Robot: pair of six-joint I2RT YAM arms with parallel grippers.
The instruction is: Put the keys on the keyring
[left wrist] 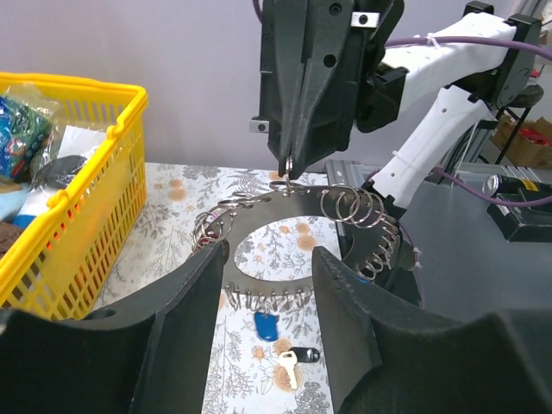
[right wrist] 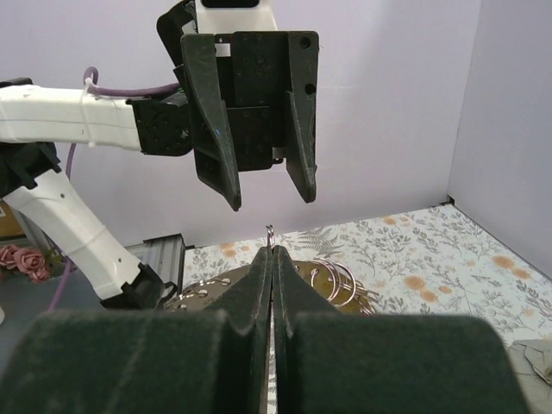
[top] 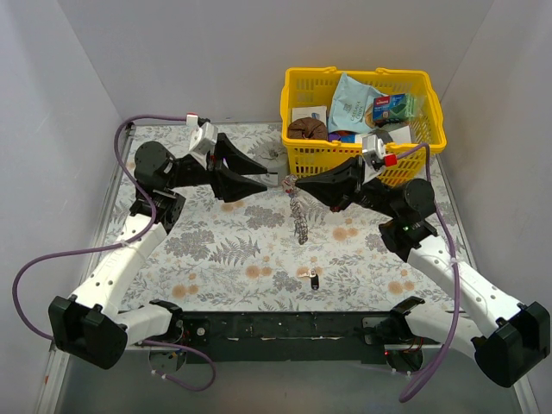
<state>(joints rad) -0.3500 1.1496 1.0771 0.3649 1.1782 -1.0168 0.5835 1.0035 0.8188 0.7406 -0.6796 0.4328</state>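
While the right claw (right wrist: 272, 254) is clenched, its two fingers pressed flat together on a thin silvery ring that pokes up just above their tips, the left claw (left wrist: 269, 254) stands released, its fingers spread wide with nothing between them. The two claws face each other nearly tip to tip above the floral cloth (top: 216, 250), the left one's open fingers on either side of the line to the right one's pinched tips. The pinched ring belongs to the keyring (left wrist: 349, 207). From above it drops from the right claw's tips as a limp strand, and its lower end hangs well above the cloth on the near side of that claw. Seen from the left wrist, it curves as a toothed arc of many small rings just beyond and below the left claw's spread fingers. A loose key (top: 313, 278) with a dark tag lies on the cloth nearer the arm bases than either claw, apart from the strand's end. A blue tag (left wrist: 267, 326) lies just beside the arc's lower curve, and I cannot tell whether the two touch. The yellow basket (top: 285, 112), filled with packets, stands on the far side of the right claw, close behind its wrist.
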